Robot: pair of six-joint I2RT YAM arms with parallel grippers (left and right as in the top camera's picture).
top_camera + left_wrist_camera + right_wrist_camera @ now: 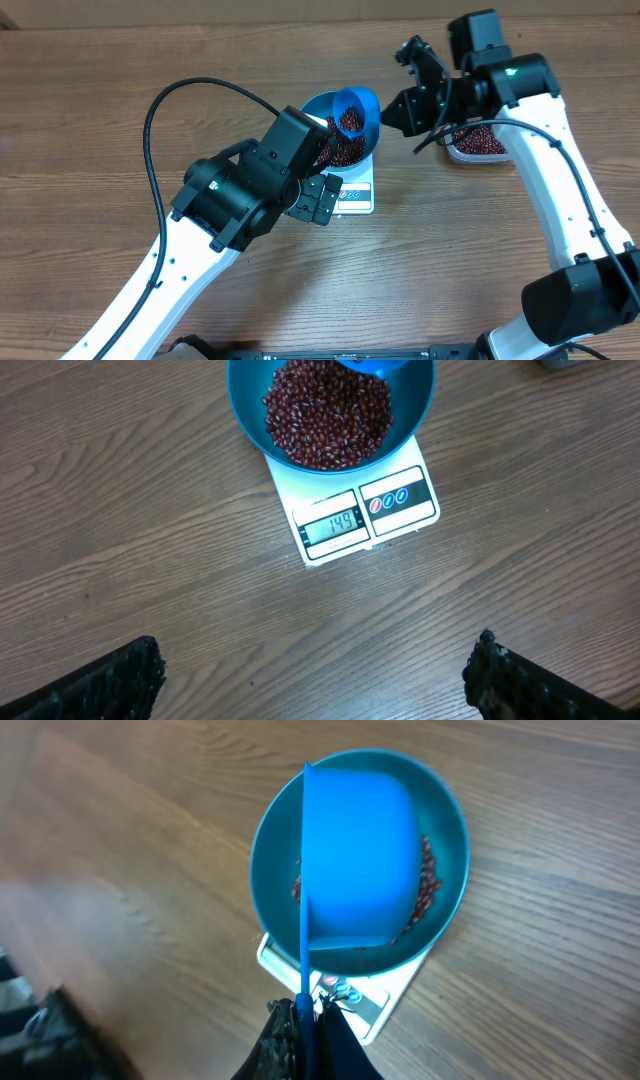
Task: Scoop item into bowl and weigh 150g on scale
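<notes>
Overshoot is your risk: the scale (pixel 400 495) under the bowl (pixel 422 400) reads a hair short, yet the scoop (pixel 355 112), pinched by its handle in your closed right gripper (pixel 308 1015), tilts over the beans (pixel 328 412) with more inside. Your left gripper (pixel 322 198) gapes wide, empty.

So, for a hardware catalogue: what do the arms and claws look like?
The left arm and right arm have white links joined by black joint housings. A black cable loops off the left one; a small green light glows near the right wrist. The left claw and right claw are black.
</notes>
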